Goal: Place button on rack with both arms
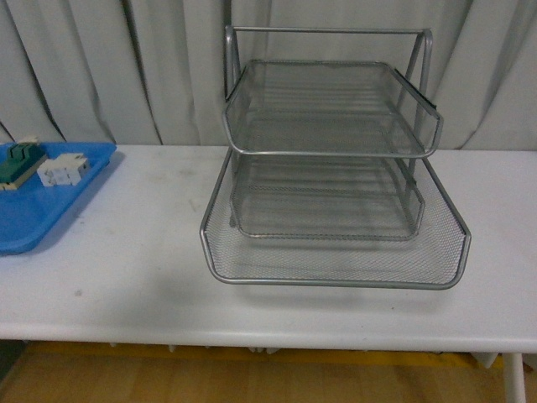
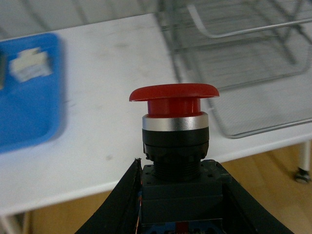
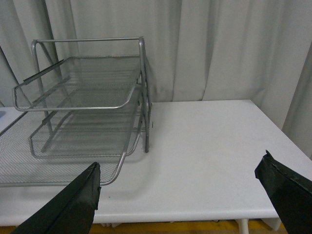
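Note:
In the left wrist view my left gripper (image 2: 178, 200) is shut on the button (image 2: 174, 127), gripping its dark boxy body; the red mushroom cap and silver ring stand upright above the fingers. It hangs off the table's near edge, with the silver wire-mesh rack (image 2: 253, 73) beyond it. In the front view the rack (image 1: 331, 168) stands mid-table, its bottom tier slid forward; neither arm shows there. In the right wrist view my right gripper (image 3: 183, 195) is open and empty, near the front table edge beside the rack (image 3: 83, 102).
A flat blue tray (image 1: 42, 210) at the table's left holds a green-and-cream block (image 1: 18, 164) and a white block (image 1: 63, 170). The tray also shows blurred in the left wrist view (image 2: 29, 112). A grey curtain hangs behind. White tabletop (image 3: 209, 146) lies beside the rack.

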Available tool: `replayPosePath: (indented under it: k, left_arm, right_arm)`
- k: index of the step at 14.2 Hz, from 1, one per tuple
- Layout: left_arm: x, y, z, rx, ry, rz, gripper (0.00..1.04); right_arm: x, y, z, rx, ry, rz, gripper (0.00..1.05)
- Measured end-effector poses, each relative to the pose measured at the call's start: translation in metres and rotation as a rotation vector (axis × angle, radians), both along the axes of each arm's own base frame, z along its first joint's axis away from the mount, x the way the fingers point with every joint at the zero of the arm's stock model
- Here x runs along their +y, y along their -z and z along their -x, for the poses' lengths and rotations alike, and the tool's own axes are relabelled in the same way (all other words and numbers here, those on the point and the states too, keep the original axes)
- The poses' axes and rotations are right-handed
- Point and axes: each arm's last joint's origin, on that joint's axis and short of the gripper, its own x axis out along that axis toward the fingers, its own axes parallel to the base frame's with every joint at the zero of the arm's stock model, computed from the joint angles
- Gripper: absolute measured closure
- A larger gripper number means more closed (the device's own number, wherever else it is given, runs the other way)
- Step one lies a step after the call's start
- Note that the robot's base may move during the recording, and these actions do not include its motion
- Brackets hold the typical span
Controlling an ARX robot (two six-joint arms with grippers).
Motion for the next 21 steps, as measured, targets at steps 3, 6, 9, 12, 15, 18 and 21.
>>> replayPosePath:
  k: [3,6,9,12,15,18,21]
  left_arm:
    - [-0.07,0.002,-0.05,-0.014,0.279,-0.067,0.68]
    - [-0.126,0.022,-0.103,0.054,0.428,-0.139,0.68]
    - [-0.156,0.061,-0.149,0.159,0.447,-0.215,0.69]
    - [-0.17,0.078,-0.176,0.187,0.42,-0.252,0.69]
    - [-0.17,0.086,-0.177,0.193,0.42,-0.238,0.43]
    - [-0.144,0.041,-0.132,0.004,0.434,-0.091,0.06]
    - [-0.09,-0.004,-0.063,-0.357,0.397,0.135,0.08]
  right_arm:
    - [0.0,0.0,0.0,0.0,-0.003,0.0,0.06]
    - [0.0,0.0,0.0,0.0,-0.003,0.0,0.06]
    - [0.0,0.0,0.0,0.0,-0.003,0.0,0.06]
    - [0.0,0.0,0.0,0.0,-0.003,0.0,0.06]
    - [0.0,0.0,0.0,0.0,-0.003,0.0,0.06]
    - [0.0,0.0,0.0,0.0,-0.003,0.0,0.06]
    - [0.0,0.0,0.0,0.0,-0.003,0.0,0.06]
